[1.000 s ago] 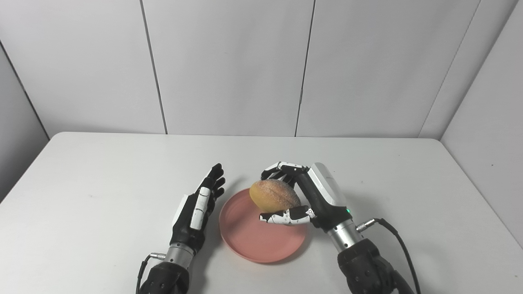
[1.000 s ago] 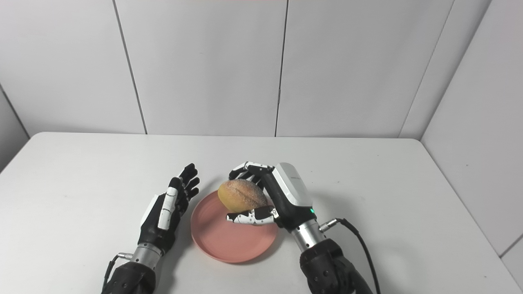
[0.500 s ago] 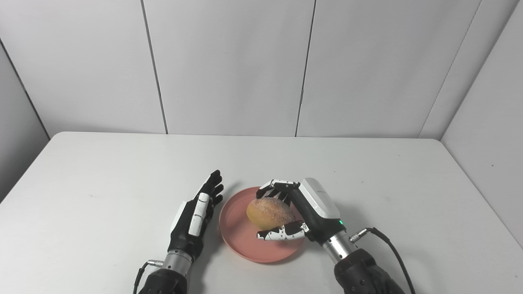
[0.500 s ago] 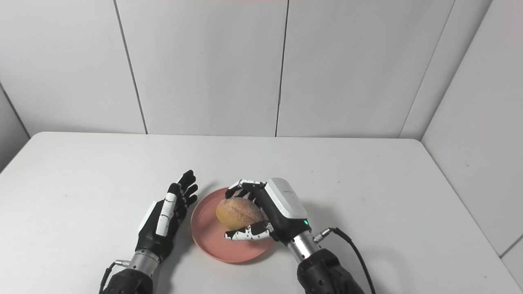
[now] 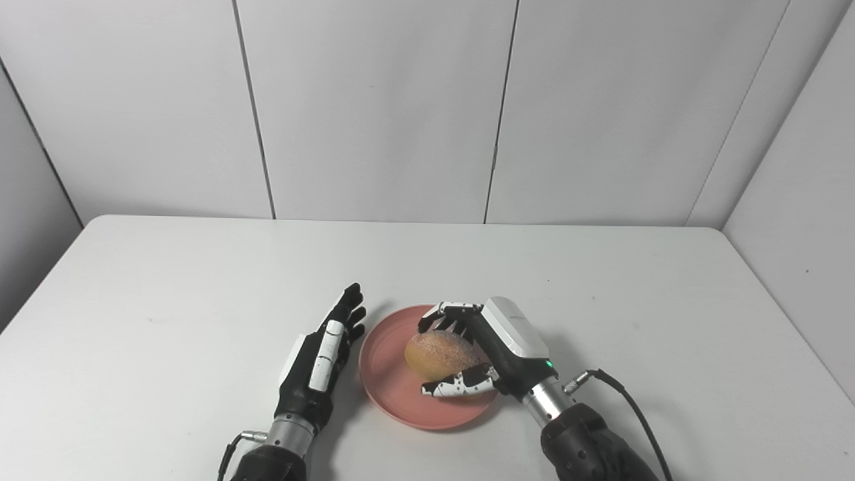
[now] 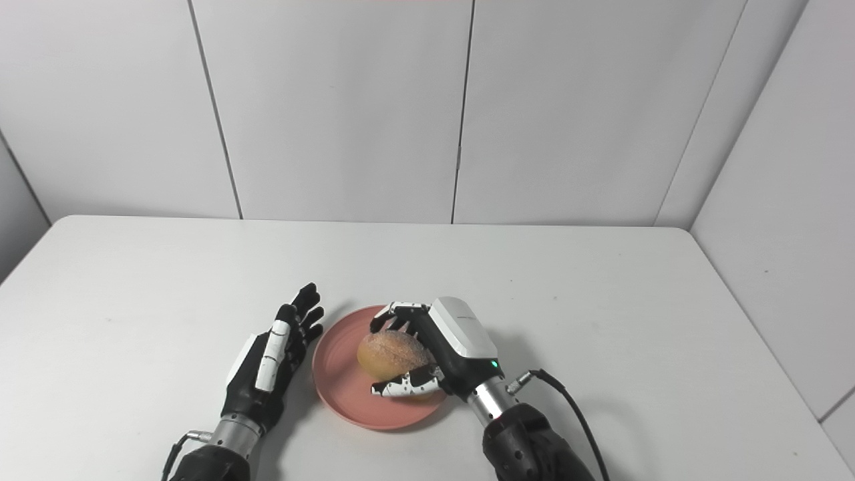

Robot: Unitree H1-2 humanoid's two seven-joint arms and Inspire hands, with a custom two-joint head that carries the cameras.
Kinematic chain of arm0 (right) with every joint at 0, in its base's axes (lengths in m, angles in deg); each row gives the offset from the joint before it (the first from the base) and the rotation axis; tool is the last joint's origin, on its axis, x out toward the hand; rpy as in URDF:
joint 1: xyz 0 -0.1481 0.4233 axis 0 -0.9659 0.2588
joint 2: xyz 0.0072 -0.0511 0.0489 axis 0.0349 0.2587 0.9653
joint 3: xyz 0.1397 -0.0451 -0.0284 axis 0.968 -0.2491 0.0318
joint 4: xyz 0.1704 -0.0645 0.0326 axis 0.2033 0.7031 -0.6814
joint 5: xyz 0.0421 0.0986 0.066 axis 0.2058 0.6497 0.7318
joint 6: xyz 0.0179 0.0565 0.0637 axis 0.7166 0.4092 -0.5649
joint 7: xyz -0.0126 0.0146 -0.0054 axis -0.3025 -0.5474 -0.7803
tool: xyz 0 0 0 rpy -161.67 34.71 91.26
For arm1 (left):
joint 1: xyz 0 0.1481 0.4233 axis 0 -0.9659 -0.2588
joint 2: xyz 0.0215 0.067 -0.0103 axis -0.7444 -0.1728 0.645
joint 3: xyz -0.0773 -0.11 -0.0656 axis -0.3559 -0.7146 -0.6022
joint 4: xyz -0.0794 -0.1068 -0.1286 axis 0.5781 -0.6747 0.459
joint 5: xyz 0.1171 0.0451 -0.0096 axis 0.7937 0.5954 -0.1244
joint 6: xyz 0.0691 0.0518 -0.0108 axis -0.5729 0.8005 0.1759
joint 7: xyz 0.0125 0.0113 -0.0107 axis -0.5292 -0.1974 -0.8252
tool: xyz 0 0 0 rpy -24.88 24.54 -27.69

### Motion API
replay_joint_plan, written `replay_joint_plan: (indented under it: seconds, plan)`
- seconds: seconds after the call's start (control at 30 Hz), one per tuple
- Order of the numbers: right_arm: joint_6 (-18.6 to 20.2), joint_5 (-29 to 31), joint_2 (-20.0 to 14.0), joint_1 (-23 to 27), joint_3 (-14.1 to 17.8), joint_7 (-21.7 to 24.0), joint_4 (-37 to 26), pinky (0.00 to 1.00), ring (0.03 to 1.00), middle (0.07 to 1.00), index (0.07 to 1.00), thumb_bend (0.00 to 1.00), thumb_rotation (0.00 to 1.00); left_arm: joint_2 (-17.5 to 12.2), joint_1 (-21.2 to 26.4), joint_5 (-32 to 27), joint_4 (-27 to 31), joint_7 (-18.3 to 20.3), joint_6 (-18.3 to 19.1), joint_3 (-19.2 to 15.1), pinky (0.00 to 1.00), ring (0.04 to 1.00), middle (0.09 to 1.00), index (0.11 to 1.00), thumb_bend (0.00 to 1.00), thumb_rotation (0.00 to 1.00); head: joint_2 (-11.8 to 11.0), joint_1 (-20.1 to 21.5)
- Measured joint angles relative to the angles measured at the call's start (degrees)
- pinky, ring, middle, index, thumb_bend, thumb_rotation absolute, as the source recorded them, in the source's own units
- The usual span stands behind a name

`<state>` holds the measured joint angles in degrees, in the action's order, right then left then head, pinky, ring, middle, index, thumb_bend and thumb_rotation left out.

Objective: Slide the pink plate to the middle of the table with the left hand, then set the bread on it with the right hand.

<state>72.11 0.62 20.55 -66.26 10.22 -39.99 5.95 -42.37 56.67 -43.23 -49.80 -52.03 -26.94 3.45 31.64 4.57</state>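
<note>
The pink plate lies on the white table near its front middle. A golden, sugar-dusted bread roll is low over the plate's right half, and whether it touches the plate I cannot tell. My right hand is shut on the bread, fingers curled over its far side and thumb under its near side. My left hand rests just left of the plate's rim, open, fingers straight and pointing away, holding nothing.
The white table stretches out on all sides of the plate. Grey wall panels stand behind it and along the right. A black cable trails from my right wrist.
My right hand has come down and slightly towards me with the bread, from above the plate's far rim to low over the plate. The left hand has drawn back a little.
</note>
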Motion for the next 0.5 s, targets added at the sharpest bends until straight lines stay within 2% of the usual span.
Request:
replay_joint_plan:
  seconds: [0.23,0.27,0.4,0.5]
  plan:
    - [-0.6,-1.6,-0.1,2.4,-0.7,-0.5,2.4,0.32,0.384,0.466,0.556,0.5,0.0,0.4,0.0,0.0,0.0,0.0,0.1,0.0,0.96,0.972,0.984,0.922,0.73,0.98,0.1,-0.3]
    - [-0.6,-1.9,-0.1,2.4,-1.0,-0.6,2.5,0.3,0.375,0.466,0.557,0.5,0.0,0.4,0.0,0.0,0.1,0.0,0.1,0.0,0.96,0.971,0.981,0.92,0.72,0.98,0.3,-0.1]
    - [-0.6,-2.8,-0.1,2.4,-1.5,-0.7,2.9,0.33,0.389,0.48,0.554,0.5,0.0,0.4,0.0,0.0,0.1,0.0,0.1,0.0,0.96,0.969,0.978,0.919,0.72,0.97,0.5,-0.2]
    - [-0.6,-3.5,-0.1,2.3,-1.7,-1.1,3.8,0.39,0.408,0.502,0.539,0.51,0.0,0.4,0.0,0.0,0.1,0.0,0.1,0.0,0.97,0.972,0.98,0.924,0.71,0.97,0.7,-0.2]
